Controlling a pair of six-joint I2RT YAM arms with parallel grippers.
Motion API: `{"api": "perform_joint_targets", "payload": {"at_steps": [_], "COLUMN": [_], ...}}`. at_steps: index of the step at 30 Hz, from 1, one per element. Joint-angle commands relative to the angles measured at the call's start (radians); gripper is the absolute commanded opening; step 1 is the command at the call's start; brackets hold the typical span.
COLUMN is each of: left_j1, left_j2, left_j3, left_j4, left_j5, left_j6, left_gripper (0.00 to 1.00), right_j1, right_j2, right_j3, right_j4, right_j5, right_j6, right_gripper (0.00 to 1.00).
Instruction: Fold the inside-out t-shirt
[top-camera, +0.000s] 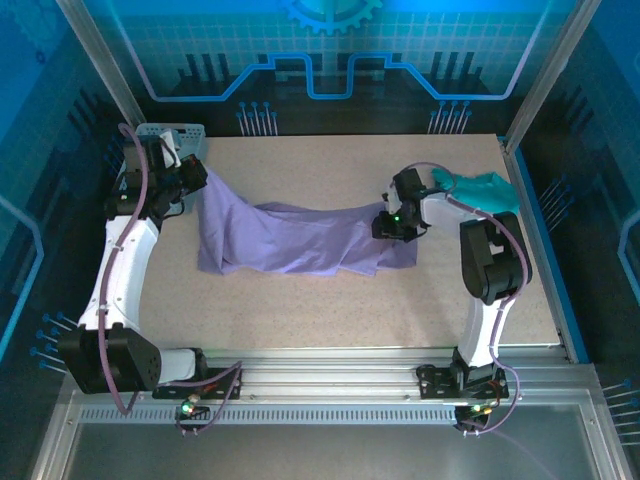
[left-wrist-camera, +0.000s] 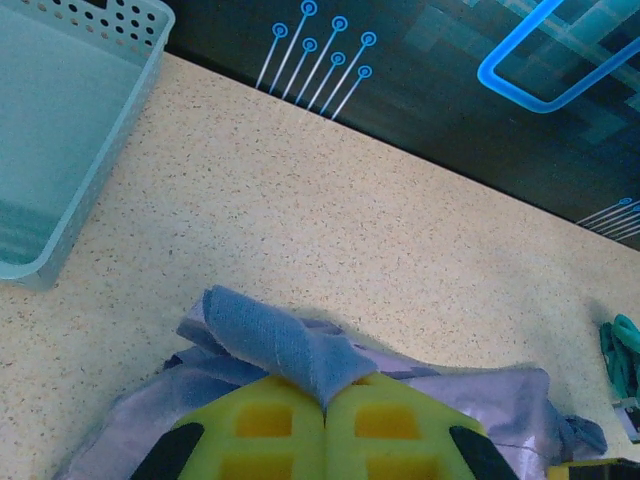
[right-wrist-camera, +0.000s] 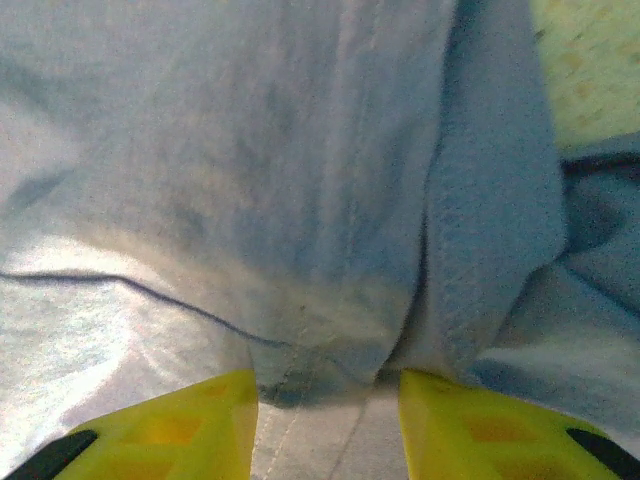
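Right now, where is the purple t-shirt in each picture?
Top external: purple t-shirt stretched across the middle of the table.
Left wrist: bottom centre, a fold pinched in the shut left jaws.
Right wrist: spread across the picture above the parted right jaws.
Shared landmark: teal-green garment, toward the right in top and left-wrist views.

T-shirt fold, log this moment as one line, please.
left gripper: shut on t-shirt edge | right gripper: jaws apart, fabric in the gap | t-shirt: stretched between both arms, not yet folded
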Motion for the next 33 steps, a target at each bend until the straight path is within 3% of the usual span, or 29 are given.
{"api": "perform_joint_targets", "payload": {"at_steps": [1,8,26,33], "left_j1": [-0.002,-0.002,0.0,-0.001], "left_j2": [-0.014,-0.015,-0.017,-0.017], "left_j3": [-0.007,-0.011,-0.008,-0.008], "left_j4": [0.028,0.027,0.03,0.03], "left_j5": [0.022,0.019,0.026,0.028], "left_j6": [-0.012,-0.009,-0.007,-0.007], "left_gripper": [0.0,0.0,0.0,0.0], "right_j1": [-0.019,-0.019,-0.031,-0.036], "right_j2": [0.039,0.088,0.141,0.114], "right_j3": [0.047,0.096,0.15,0.149], "right_j4": [0.006,0.024,0.074,0.115], "right_j5": [-0.013,-0.077,-0.067,-0.062], "right_j6": [-0.019,-0.009,0.031,0.038], "right_gripper": [0.43,0.41,0.38,0.17]}}
